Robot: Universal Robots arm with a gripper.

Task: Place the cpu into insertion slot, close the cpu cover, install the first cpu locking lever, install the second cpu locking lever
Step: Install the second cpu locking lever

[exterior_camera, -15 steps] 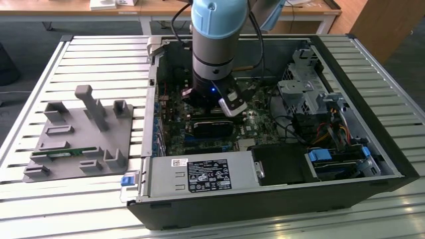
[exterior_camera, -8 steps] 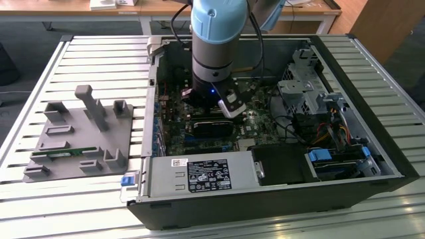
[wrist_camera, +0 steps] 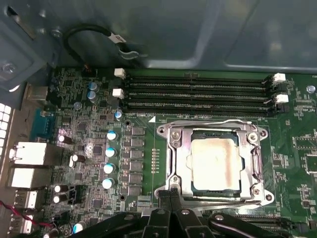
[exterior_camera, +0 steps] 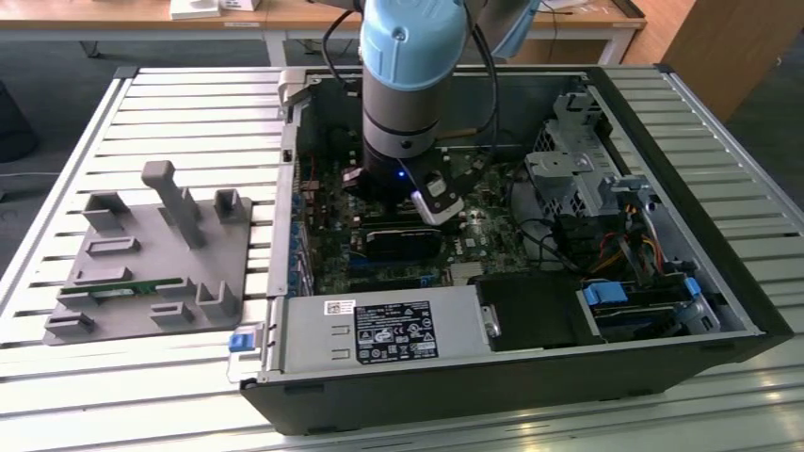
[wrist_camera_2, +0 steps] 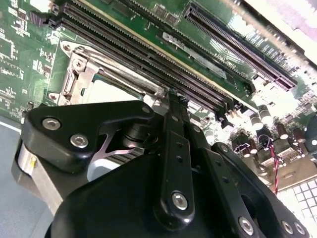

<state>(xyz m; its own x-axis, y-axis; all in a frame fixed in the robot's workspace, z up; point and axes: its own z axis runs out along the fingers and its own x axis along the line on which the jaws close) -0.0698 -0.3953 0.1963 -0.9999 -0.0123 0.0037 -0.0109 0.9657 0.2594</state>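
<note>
The cpu (wrist_camera: 215,161) lies flat in the insertion slot (wrist_camera: 263,197), its pale metal face showing through the window of the cpu cover (wrist_camera: 181,158), which lies down over it. A thin wire lever (wrist_camera: 213,123) runs along the cover's side nearest the memory slots. My gripper (wrist_camera: 171,194) sits at the opposite edge of the socket with its two black fingers pressed together; whether a lever is between them cannot be told. In the second wrist view the gripper (wrist_camera_2: 171,99) tip rests by the cover (wrist_camera_2: 74,74) and the cpu (wrist_camera_2: 111,91). In the exterior view the gripper (exterior_camera: 434,202) hangs low inside the open computer case.
Long black memory slots (wrist_camera: 198,91) run beside the socket. Capacitors (wrist_camera: 109,151) and rear ports (wrist_camera: 27,153) stand close by. The case holds a power supply (exterior_camera: 377,330), a drive cage (exterior_camera: 578,169) and cables. A grey fixture (exterior_camera: 151,254) lies on the slatted table at the exterior view's left.
</note>
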